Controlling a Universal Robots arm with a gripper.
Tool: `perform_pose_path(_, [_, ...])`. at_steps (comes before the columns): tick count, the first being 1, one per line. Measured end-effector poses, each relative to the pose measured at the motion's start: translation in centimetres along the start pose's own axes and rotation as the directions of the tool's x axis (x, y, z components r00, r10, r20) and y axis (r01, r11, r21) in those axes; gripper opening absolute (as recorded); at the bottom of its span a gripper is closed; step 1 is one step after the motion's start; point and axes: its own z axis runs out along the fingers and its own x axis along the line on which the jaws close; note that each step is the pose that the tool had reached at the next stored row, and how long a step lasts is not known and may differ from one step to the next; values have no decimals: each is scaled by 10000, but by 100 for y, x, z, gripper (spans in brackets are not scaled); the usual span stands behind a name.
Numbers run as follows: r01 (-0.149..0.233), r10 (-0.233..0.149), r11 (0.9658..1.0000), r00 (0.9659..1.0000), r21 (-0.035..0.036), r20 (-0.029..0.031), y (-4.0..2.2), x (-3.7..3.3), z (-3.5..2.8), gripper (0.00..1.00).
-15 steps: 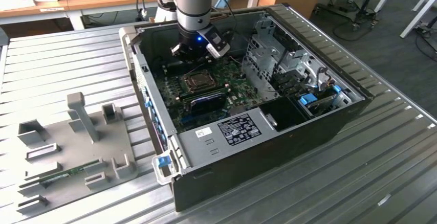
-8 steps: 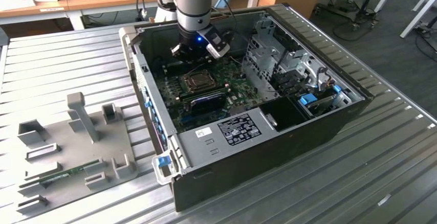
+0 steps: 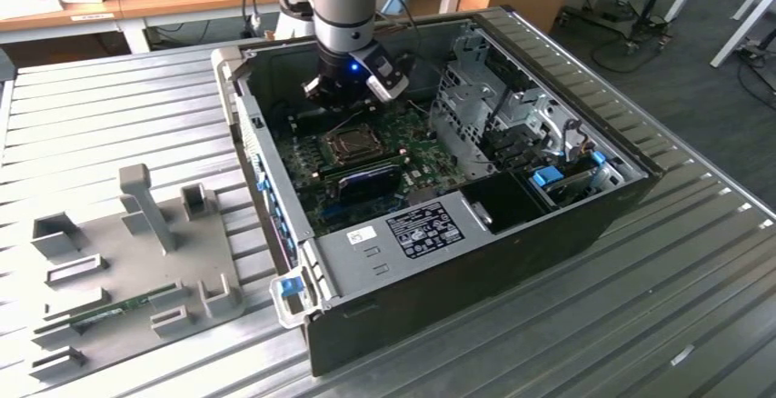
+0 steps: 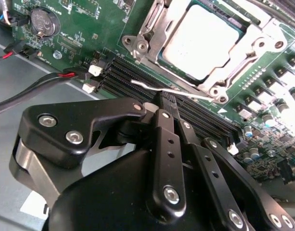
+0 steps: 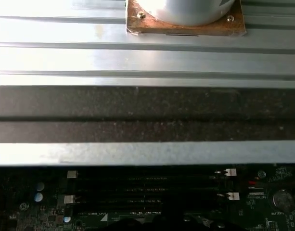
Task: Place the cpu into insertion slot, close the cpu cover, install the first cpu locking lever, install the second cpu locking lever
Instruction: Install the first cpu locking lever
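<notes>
In the second wrist view the cpu (image 4: 200, 41) lies in its socket, dull grey top up. The silvery cpu cover (image 4: 255, 36) is folded down around it, its window framing the chip. A thin wire locking lever (image 4: 142, 85) runs along the socket's near side. My gripper (image 4: 167, 99) has its black fingers (image 4: 165, 144) drawn together, tips right at this wire. The wire is not pinched. In the exterior view the gripper (image 3: 348, 98) hangs inside the open computer case (image 3: 582, 225), just behind the socket (image 3: 353, 144).
Black memory slots (image 4: 137, 77) and red and black cables (image 4: 65, 75) lie beside the fingers, with a coin battery (image 4: 44, 21) further off. A metal drive cage (image 3: 510, 116) fills the case's right in the exterior view. A grey fixture plate (image 3: 134, 262) lies on the slatted table (image 3: 679, 325).
</notes>
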Motion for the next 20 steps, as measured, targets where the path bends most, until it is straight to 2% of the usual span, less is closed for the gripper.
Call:
perform_pose_path(6, [1,-1,10000,10000,2,0,19,-10,-79,11])
perform_pose_path(10, [2,-2,10000,10000,0,3,19,-7,-81,11])
perform_pose_path(15, [13,-13,10000,10000,0,53,19,31,-86,11])
perform_pose_path(20, [17,-17,10000,10000,-3,65,13,43,-82,11])
